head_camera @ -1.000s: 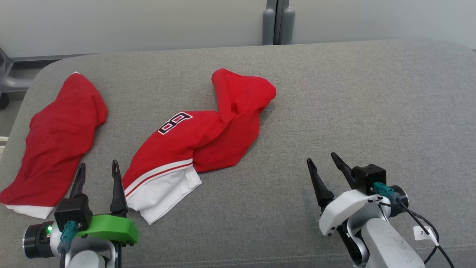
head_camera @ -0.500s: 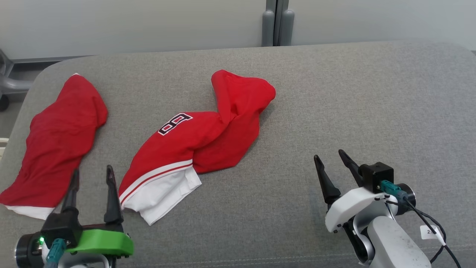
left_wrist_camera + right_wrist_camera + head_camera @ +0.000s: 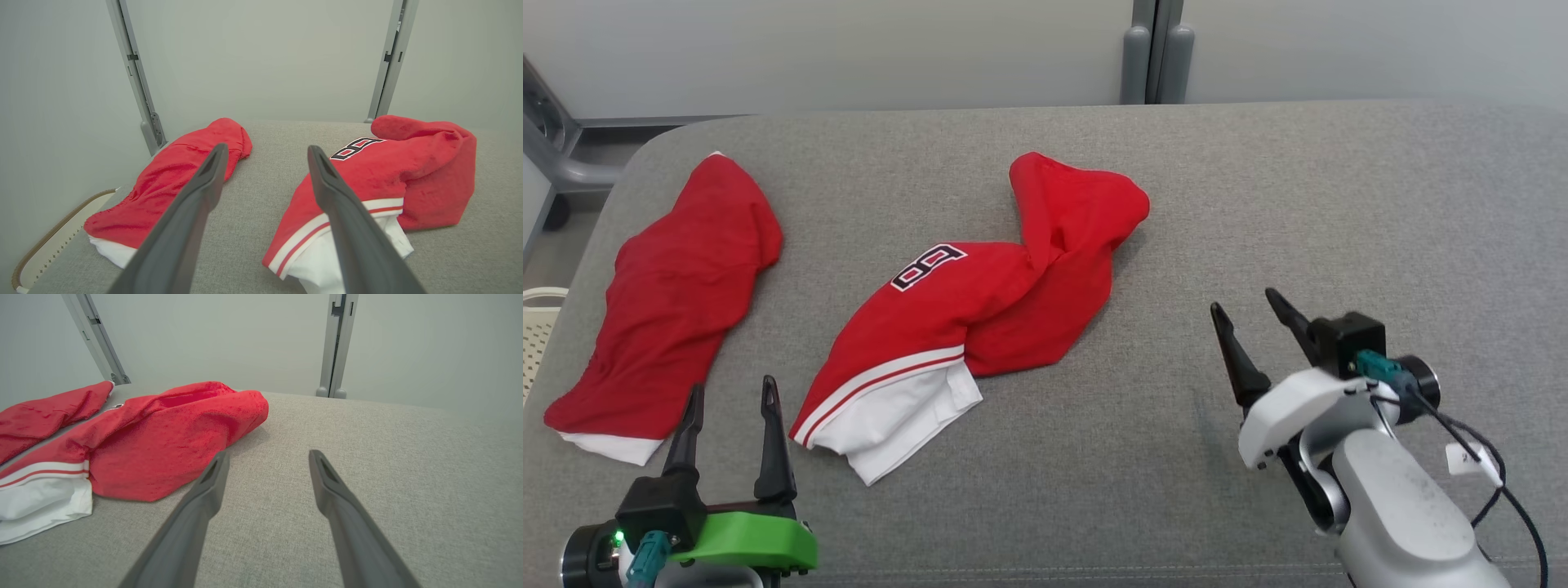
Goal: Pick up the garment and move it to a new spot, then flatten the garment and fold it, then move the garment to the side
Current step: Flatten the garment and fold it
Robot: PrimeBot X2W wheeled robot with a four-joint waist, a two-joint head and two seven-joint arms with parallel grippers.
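The task looks unbegun: the numbered garment [image 3: 980, 310] lies crumpled at centre, unlifted, while the left gripper [image 3: 732, 386] and right gripper [image 3: 1244, 301] hover nearer, jaws apart, empty.

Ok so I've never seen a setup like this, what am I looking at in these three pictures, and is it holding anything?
This is a two-armed robot at a grey padded surface. The wide picture comes from a camera on its head, looking down. Its left fingers are at the lower left and its right fingers at the lower right. The other two pictures come from a camera on each wrist, looking along that arm's own pair of dark fingers. Two crumpled garments lie on the surface. In the middle is a red garment with a number and white trim. A second red garment lies to the left, apart from it. Both pairs of fingers are spread open and hold nothing.
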